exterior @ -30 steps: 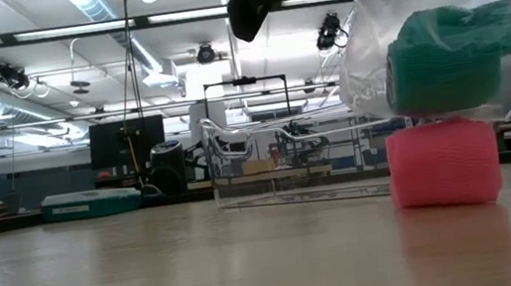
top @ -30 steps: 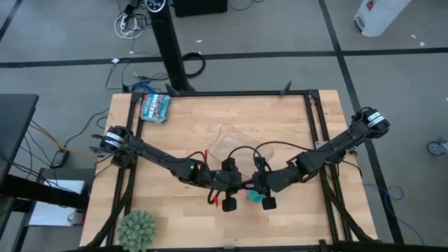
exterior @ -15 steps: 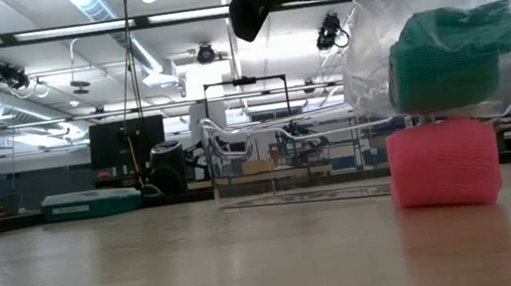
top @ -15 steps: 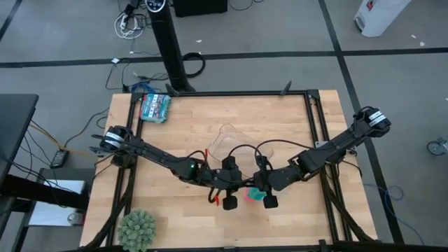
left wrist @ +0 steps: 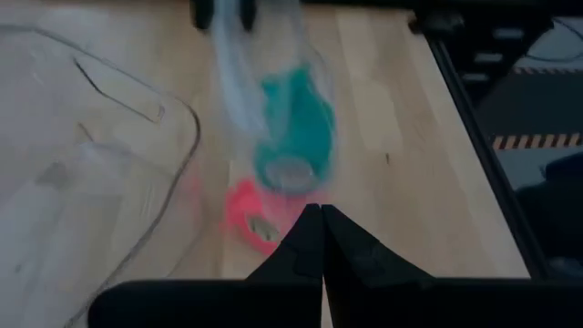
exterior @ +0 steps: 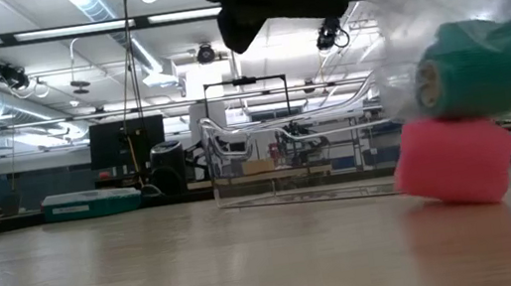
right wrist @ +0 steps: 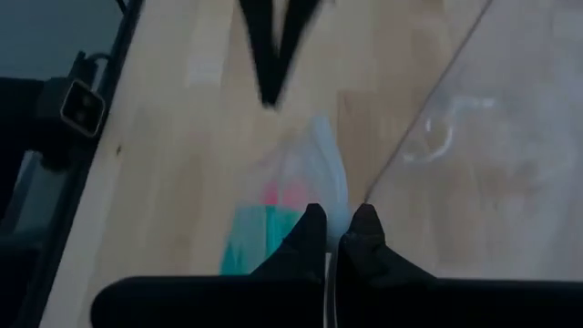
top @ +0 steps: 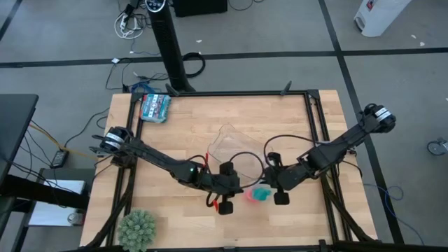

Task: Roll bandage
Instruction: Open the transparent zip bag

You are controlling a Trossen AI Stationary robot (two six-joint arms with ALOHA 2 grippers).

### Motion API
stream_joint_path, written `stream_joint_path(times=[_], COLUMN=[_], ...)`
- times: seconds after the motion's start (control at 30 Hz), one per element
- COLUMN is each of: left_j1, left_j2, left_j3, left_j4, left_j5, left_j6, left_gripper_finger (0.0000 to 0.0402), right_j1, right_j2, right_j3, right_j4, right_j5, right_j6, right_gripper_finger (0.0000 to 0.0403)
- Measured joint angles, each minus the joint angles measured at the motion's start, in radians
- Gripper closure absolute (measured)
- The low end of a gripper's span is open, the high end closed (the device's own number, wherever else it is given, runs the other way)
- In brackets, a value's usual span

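The bandage, a chunky pink-red roll [exterior: 453, 160], lies tilted on the table near its front edge, also seen in the high view [top: 250, 195] and the left wrist view [left wrist: 250, 210]. A teal roll [exterior: 477, 67] sits inside a clear plastic bag [left wrist: 239, 87] just above it; whether they touch I cannot tell. My right gripper [top: 281, 198] is shut on the bag, to the right of both rolls. My left gripper [top: 227, 204] is shut and hovers left of the pink roll, its fingertips [left wrist: 321, 217] beside it. My right gripper pinches the clear bag's thin film end [right wrist: 324, 178] between its two fingers, which slant down from the table's right side. The bag stretches away from the fingers with the teal roll [right wrist: 260, 241] inside, held up off the table.
A clear plastic container [top: 227, 143] stands just behind the rolls, at mid table. A teal-patterned box [top: 155, 106] lies at the far left corner and a green spiky plant [top: 136, 227] at the near left corner. Black frame rails [top: 318, 126] run along the table's sides.
My right gripper has gone toward the table's right edge, drawing the bag and the teal roll along with it. The pink roll has tipped from standing flat to tilted and shifted slightly the same way.
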Motion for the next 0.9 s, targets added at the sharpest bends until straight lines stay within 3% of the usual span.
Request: stream_joint_path(times=[0.2, 0.67, 0.9], left_j1=[-0.003, -0.006, -0.047], left_j2=[-0.001, -0.001, -0.002], left_j3=[0.000, 0.001, 0.001], left_j4=[-0.017, 0.099, 0.256], left_j5=[-0.015, -0.025, -0.176], left_j6=[0.000, 0.008, 0.183], left_gripper_finger=[0.0398, 0.0383, 0.0382], right_j1=[0.032, 0.071, 0.108], right_j2=[-0.051, -0.075, -0.143], right_j3=[0.000, 0.000, 0.000], right_j4=[-0.112, 0.044, 0.138], right_j5=[-0.005, 0.011, 0.033], right_j6=[0.083, -0.024, -0.079], right_gripper_finger=[0.0403, 0.0403, 0.0403])
